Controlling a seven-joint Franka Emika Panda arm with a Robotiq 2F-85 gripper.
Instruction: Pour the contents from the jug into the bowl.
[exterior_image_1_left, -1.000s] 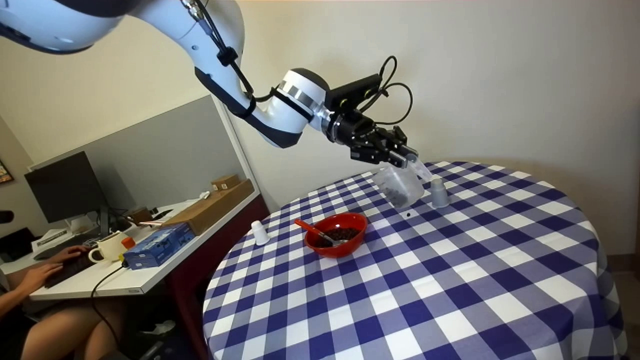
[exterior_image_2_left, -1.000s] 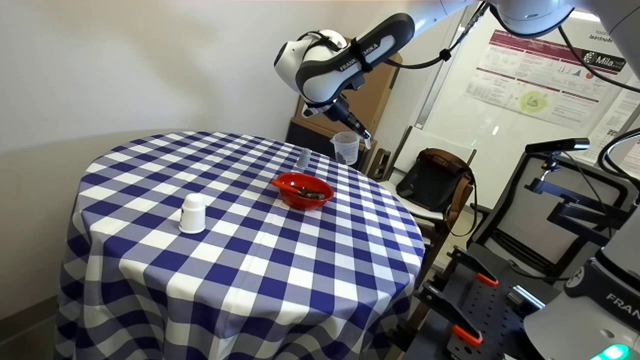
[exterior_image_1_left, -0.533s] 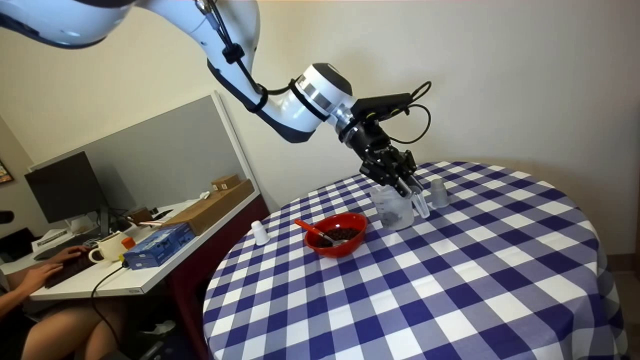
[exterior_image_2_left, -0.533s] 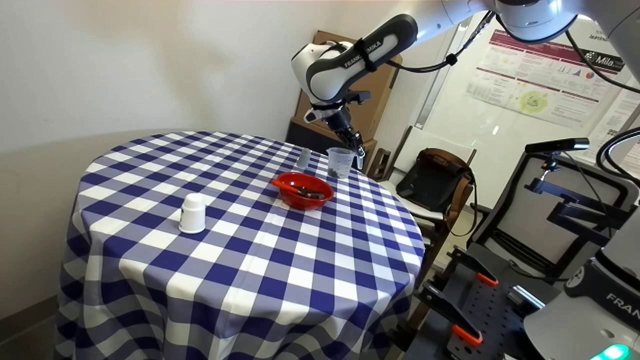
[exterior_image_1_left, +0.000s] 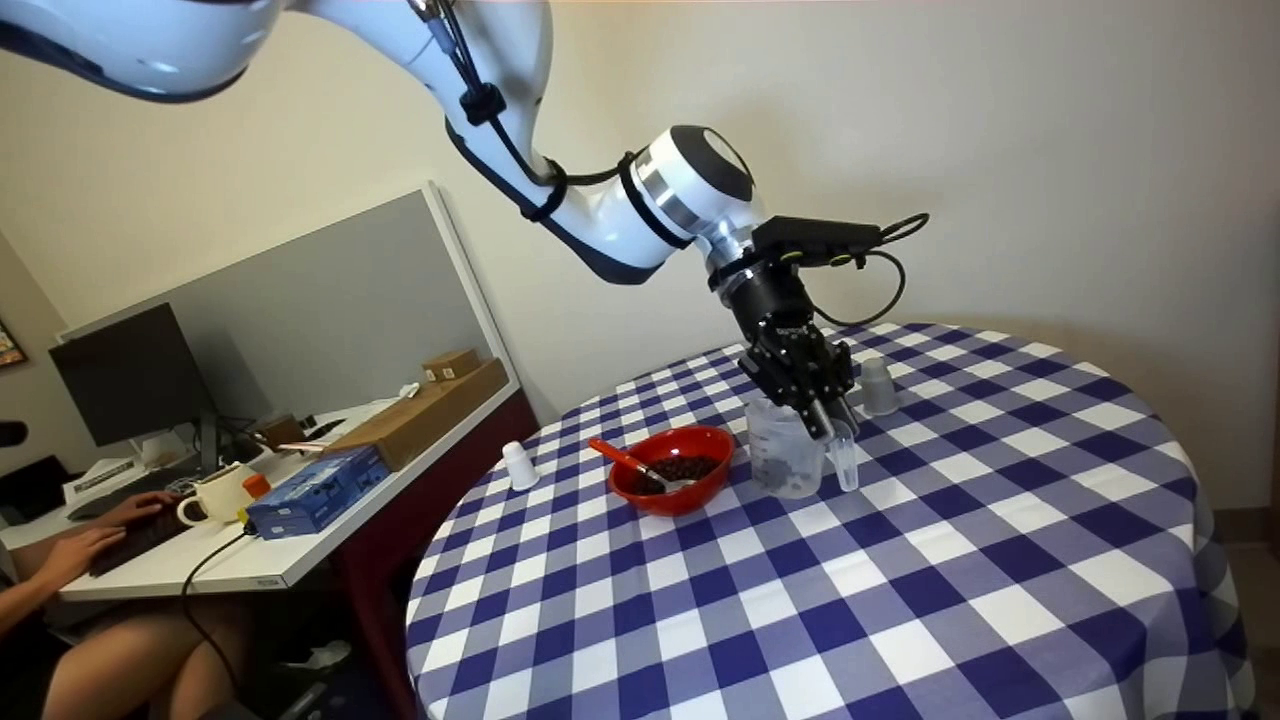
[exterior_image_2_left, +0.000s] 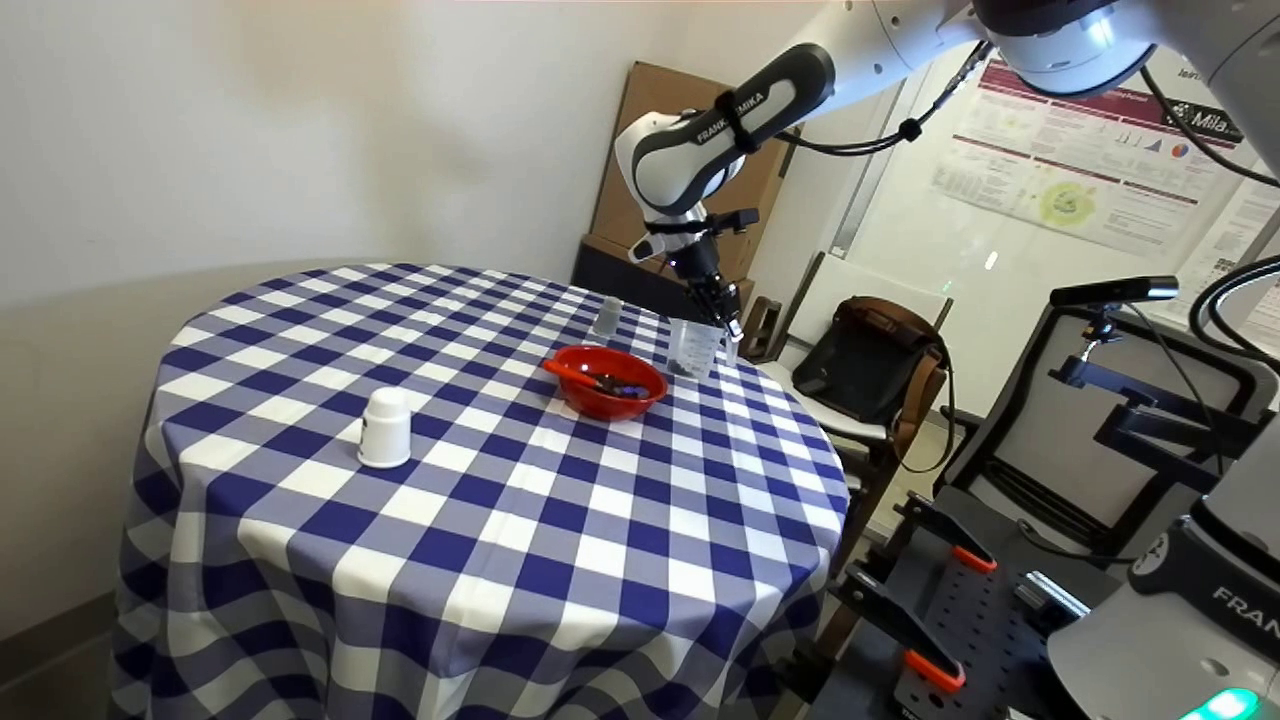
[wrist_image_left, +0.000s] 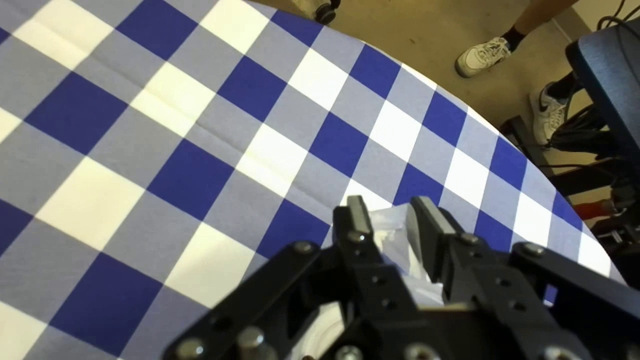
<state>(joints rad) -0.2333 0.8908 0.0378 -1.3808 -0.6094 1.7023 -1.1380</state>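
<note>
The white Panda arm (exterior_image_1_left: 625, 228) has dark-edged links (exterior_image_2_left: 890, 55), black straps (exterior_image_2_left: 736, 122), a black cable (exterior_image_2_left: 850, 149), partly covered FRANKA EMIKA lettering (exterior_image_2_left: 714, 131) and grey-tipped, screw-studded black fingers (wrist_image_left: 372, 280).

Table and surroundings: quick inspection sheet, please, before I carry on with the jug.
Surface: blue checked tablecloth.
Bowl: on the tablecloth, dark pieces and a spoon inside.
Jug: looks roughly upright near the bowl, dark contents inside; whether it touches the tablecloth, can't tell.
Clutter: white cup and clear cup, both standing.
Gripper: closed on the jug's handle.
Cables: strapped along the arm, looping near the gripper.
Surroundings: person at a desk; bag on a chair.
</note>
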